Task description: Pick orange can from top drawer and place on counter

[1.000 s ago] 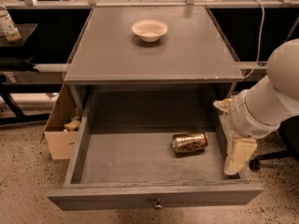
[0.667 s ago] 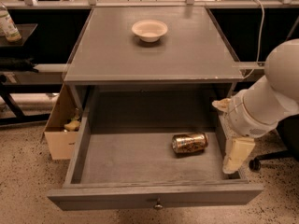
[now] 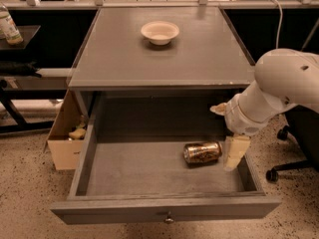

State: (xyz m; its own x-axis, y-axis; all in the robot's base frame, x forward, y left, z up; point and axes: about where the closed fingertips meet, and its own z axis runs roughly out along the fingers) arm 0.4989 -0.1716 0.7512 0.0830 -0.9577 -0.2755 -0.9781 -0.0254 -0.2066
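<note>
Looking straight at the gripper, sees its fingers spread wide open. Hangs tip-down in the right part of the open top drawer, just beside the right end of the orange can; touching or not, cannot tell. Finds the can on its side on the drawer floor, lying left to right. Loses part of the drawer's right wall behind the white arm, itself cut off at the right edge. Has come leftward since a second ago, up to the can; can unmoved. Shows the counter above, bearing a white bowl.
</note>
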